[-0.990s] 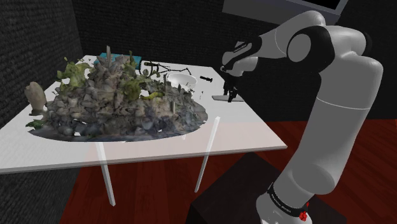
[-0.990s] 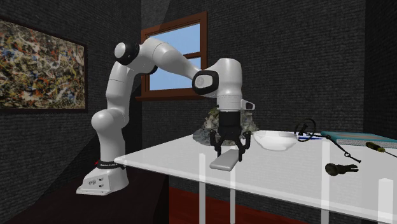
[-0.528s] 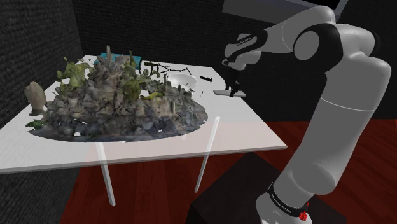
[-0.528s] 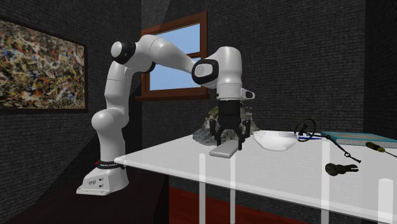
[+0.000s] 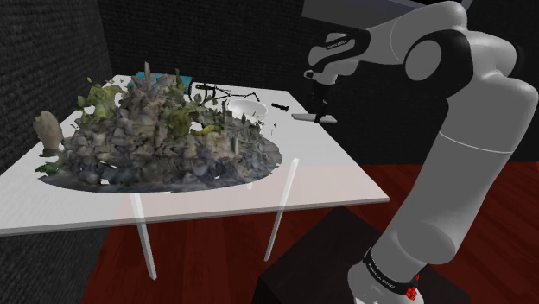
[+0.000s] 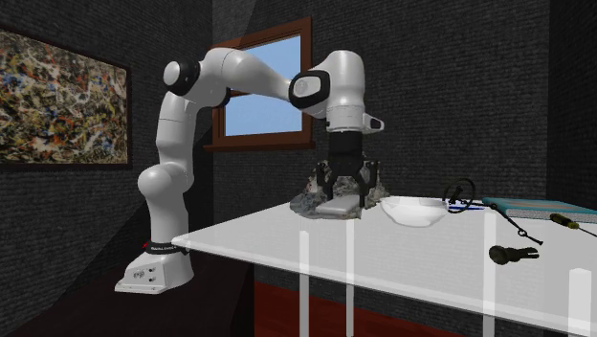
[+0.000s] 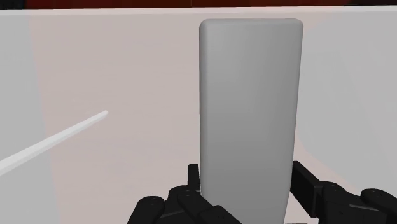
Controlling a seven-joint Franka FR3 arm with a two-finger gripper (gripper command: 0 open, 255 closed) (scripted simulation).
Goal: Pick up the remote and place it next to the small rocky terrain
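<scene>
Your plain grey slab of a remote (image 7: 249,114) is clasped at its near end between the black fingers (image 7: 305,184) of the gripper (image 7: 249,188). It hangs clear above the white counter (image 5: 332,177), so the pickup looks done, while the carry and the set-down beside the rocky terrain mound (image 5: 164,138) are left. In the shoulder view a white bowl (image 5: 244,108) sits between remote and mound, close against the mound's far edge with black cables (image 5: 226,91) behind it, so the bare counter by the mound's nearer rim looks the safer spot.
</scene>
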